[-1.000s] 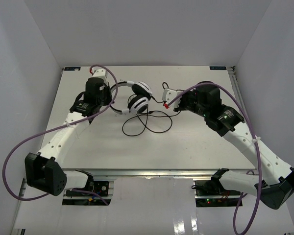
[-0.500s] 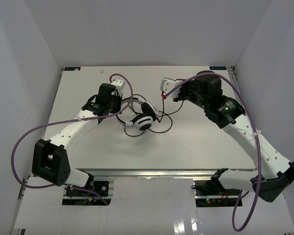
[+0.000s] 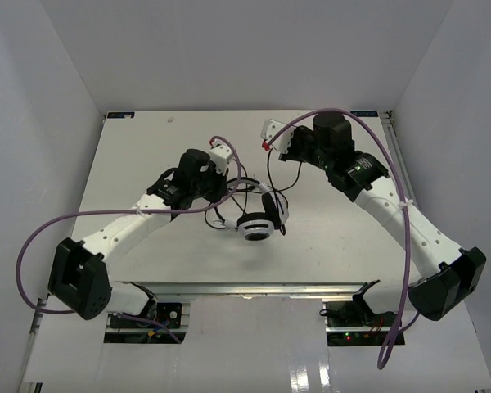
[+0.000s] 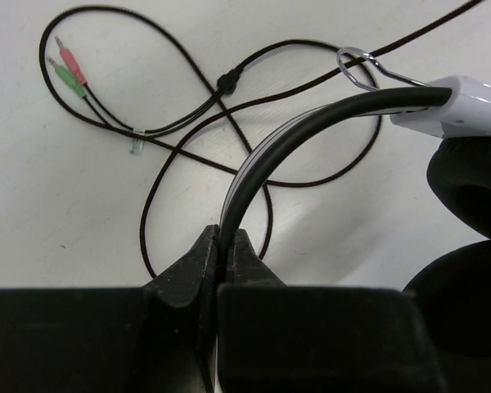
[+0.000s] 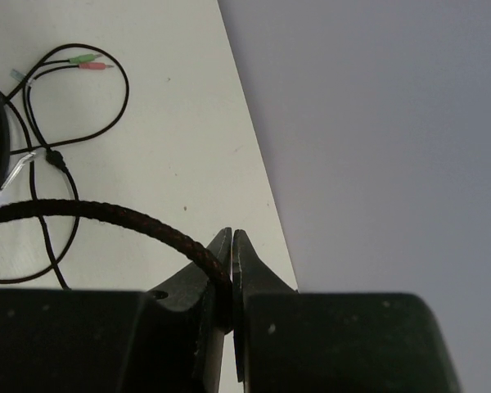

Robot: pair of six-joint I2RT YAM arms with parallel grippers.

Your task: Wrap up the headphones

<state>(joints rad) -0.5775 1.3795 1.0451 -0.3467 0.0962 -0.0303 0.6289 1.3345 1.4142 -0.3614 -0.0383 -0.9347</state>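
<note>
Winding works best taut: left gripper (image 4: 225, 248) clamps the headband (image 4: 311, 123), headphones (image 3: 257, 226) at mid-table (image 3: 131, 164); right gripper (image 5: 231, 246), pinching the cable (image 5: 106, 214), should circle closely

The right claw (image 5: 231, 246) pinches the braided cable (image 5: 147, 219), seemingly above the table (image 5: 172, 123).

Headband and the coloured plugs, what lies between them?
Crossing loops of the thin black cable, lying on the white table; the left wrist view shows it.

Bright, even light; faint soft shadows; little glare.
</note>
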